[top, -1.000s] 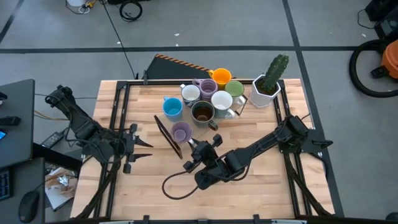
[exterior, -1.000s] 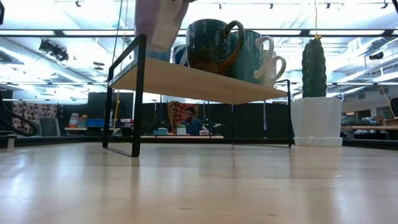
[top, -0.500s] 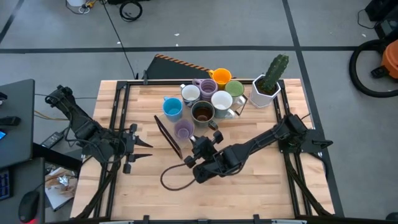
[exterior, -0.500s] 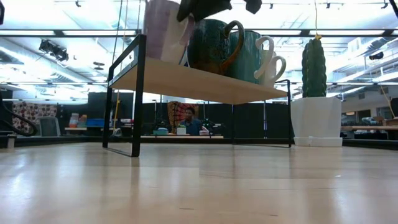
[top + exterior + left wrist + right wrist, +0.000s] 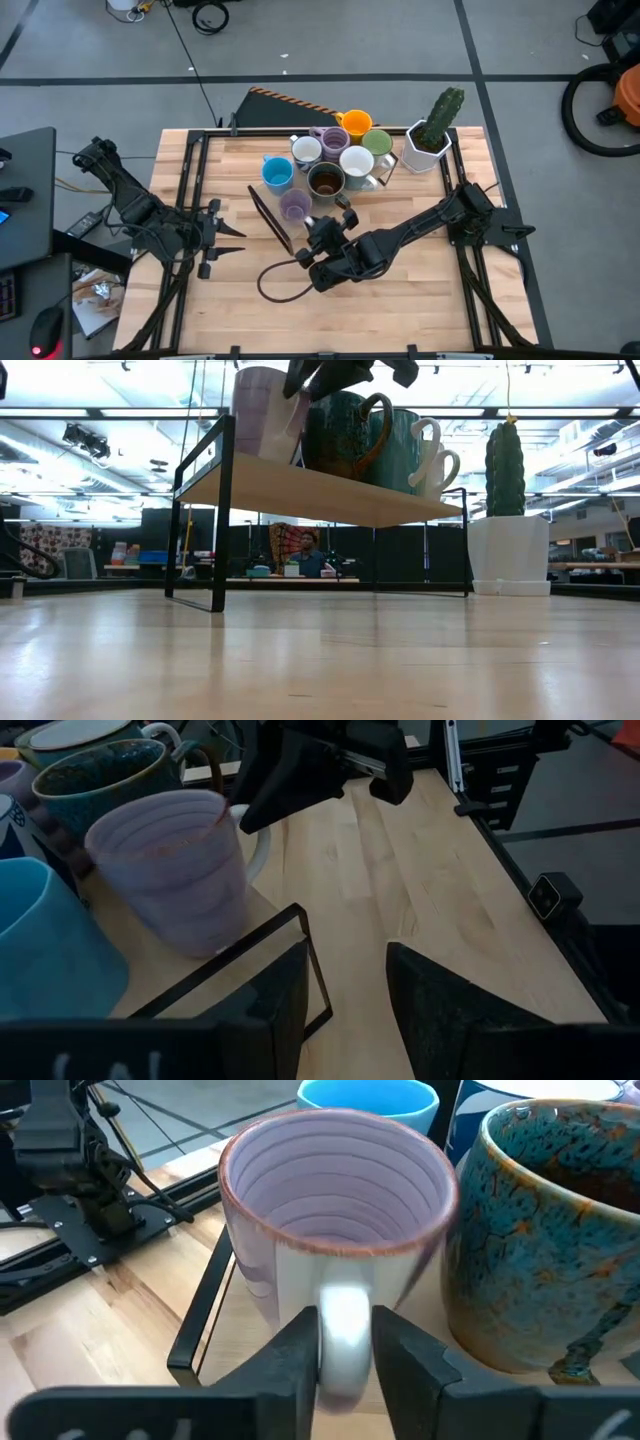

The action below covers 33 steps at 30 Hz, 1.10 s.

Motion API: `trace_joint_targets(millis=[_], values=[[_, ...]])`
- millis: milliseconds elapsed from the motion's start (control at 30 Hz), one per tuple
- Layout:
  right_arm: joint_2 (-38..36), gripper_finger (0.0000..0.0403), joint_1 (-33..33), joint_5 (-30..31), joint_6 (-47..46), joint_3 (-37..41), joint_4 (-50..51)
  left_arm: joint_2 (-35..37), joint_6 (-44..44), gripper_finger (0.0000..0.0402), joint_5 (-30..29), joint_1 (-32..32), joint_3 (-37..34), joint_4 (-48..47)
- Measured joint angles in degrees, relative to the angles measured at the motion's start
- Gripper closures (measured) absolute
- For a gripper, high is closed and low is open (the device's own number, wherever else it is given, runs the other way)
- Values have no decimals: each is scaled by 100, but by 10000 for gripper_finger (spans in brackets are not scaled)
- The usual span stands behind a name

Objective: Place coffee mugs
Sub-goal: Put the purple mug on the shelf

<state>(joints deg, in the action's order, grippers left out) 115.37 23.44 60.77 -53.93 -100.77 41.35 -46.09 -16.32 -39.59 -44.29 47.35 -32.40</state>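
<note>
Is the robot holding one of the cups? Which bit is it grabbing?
Yes. The right gripper is pinching the purple mug by its handle, as the mug stands on the shelf. The left gripper holds nothing.

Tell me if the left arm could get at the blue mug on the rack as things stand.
Probably yes. The blue mug sits at the rack's left edge, facing the idle left gripper, nothing between them. The right gripper is busy at the purple mug's handle alongside.
</note>
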Motion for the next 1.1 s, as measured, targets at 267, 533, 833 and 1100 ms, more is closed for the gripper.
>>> trace_joint_targets(millis=[267, 533, 833, 1100], values=[[0, 255, -13, -27, 89, 0, -118, -1, 18, 260, 0, 0, 0, -2], [0, 234, -1, -22, 562, -59, -366, -388, 214, 260, -336, 195, 0, -47], [2, 233, 7, -129, 1212, -59, -710, -1302, 1001, 260, -541, 778, 0, 361], [2, 233, 31, -309, 1550, -59, -832, -1478, 1836, 260, -323, 1521, 0, 1135]])
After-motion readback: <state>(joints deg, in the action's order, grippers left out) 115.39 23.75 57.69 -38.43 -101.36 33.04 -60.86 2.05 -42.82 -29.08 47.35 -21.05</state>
